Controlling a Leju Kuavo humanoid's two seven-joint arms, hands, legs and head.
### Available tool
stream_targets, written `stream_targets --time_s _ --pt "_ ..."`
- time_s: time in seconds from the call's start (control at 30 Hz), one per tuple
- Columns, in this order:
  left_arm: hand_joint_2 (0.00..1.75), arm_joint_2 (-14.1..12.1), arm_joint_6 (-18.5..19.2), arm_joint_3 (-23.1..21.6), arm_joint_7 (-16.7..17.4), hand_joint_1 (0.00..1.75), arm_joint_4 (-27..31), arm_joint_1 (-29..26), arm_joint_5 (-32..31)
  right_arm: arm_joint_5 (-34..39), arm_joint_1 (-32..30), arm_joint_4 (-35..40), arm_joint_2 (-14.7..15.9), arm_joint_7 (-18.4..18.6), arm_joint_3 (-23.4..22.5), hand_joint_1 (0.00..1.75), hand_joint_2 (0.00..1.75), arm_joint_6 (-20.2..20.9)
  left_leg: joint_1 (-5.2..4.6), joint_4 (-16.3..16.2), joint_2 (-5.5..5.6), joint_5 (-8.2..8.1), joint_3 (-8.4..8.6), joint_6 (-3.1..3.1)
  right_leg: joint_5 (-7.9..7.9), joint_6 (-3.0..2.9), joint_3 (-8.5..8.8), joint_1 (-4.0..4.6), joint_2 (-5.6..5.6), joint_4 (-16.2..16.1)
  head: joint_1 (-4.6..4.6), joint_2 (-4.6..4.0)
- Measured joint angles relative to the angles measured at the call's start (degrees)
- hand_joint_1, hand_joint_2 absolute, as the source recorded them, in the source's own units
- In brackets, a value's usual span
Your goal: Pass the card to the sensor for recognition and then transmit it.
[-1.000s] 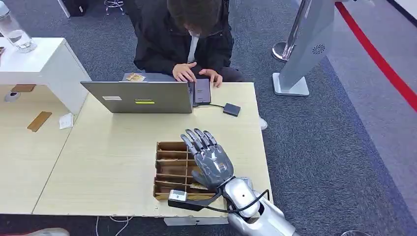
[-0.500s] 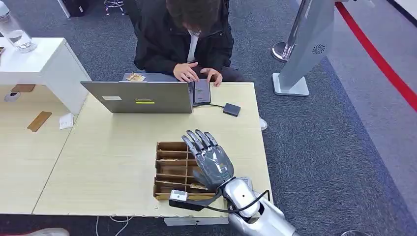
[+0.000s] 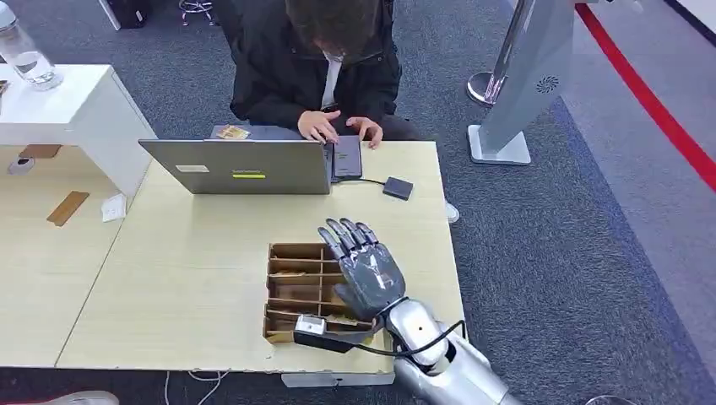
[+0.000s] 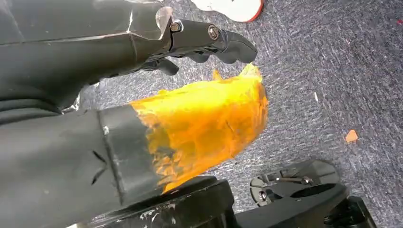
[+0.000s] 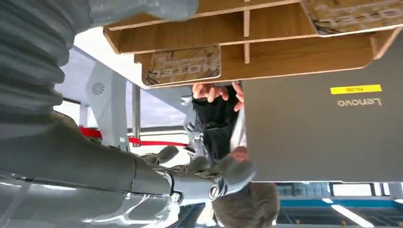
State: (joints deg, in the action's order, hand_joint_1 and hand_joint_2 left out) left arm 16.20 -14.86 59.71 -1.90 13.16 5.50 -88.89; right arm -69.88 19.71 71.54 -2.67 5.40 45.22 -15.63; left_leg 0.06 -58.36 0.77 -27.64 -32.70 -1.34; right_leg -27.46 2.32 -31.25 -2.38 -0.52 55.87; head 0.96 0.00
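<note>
Head view is showing the right hand (image 3: 369,274) hovering, fingers (image 3: 344,236) spread and holding nothing, over the wooden card tray (image 3: 291,291), probably readying to pick a card (image 5: 183,64).

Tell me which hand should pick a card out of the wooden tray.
Right. The right hand hovers open over the wooden tray holding the cards. The left hand hangs over carpet.

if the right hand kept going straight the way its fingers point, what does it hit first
Probably the laptop: the right hand hovers over the wooden card tray with fingers aimed at the table's far side. Height is unclear, so it might pass toward the person.
</note>
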Motion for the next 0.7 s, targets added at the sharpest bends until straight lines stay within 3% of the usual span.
stream_targets --time_s 0.3,0.7 --pt "0.00 0.07 0.13 -0.39 0.00 0.00 0.00 0.05 -0.02 0.13 1.13 -0.96 -0.24 0.02 -0.57 0.44 1.75 0.20 0.00 0.00 0.00 0.00 0.00 0.00 0.00 0.00 0.00 0.00 0.00 0.00 0.00 0.00" --pt "0.00 0.07 0.13 -1.11 0.00 0.00 0.00 0.05 0.00 0.20 1.36 -1.64 -0.59 0.07 -1.29 0.45 1.75 0.44 0.00 0.00 0.00 0.00 0.00 0.00 0.00 0.00 0.00 0.00 0.00 0.00 0.00 0.00"
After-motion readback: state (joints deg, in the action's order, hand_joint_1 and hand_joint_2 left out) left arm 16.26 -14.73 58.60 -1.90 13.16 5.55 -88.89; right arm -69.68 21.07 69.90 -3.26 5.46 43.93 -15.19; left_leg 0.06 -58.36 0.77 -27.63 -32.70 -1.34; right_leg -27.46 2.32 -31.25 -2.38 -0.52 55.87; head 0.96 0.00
